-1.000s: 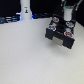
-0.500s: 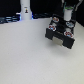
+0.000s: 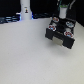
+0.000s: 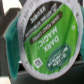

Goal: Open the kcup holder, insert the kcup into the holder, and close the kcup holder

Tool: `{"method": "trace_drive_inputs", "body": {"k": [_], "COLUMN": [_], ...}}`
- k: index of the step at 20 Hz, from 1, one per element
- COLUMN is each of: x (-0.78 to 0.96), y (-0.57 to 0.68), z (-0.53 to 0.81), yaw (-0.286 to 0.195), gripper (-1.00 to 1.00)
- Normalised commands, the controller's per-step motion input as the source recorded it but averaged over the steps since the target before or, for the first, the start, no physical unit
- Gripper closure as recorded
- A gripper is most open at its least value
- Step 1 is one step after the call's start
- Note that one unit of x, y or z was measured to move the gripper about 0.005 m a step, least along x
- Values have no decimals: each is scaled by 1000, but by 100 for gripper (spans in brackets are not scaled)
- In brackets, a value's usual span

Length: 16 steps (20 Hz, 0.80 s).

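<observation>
Green foil fills almost the whole wrist view: the kcup [image 4: 42,42], lid toward the camera, printed "DARK MAGIC", with a white rim around it. It sits so close to the lens that it is most likely carried in the tool, pinched by its sides so the lid stays free, and teal fingers show clearly on both sides of it, so the tool seems to have hold of the pod.

In the exterior view the kcup holder [image 3: 61,34] stands in the upper right of the frame on the pale tabletop [image 3: 30,57]. A dark tray-like front juts toward the lower right, which I judge to be a drawer pulled out, ready to receive the pod. The tool [image 3: 62,15] hangs just above the holder's top, partly cut off by the upper edge, and the pod can be made out there between its fingers. Small round marks on the holder's top are unclear. A white robot arm's base stands well apart in the upper left, before a dark backdrop.
</observation>
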Motion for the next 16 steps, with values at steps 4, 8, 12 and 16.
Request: {"method": "trace_drive_inputs", "body": {"k": [4,8,12,16], "x": [63,183,173,192], "y": [-25,38,14,17], "z": [-172,-88,-94,-96], "yaw": [3,-7,-13,-20], "gripper": [100,100,100,100]}}
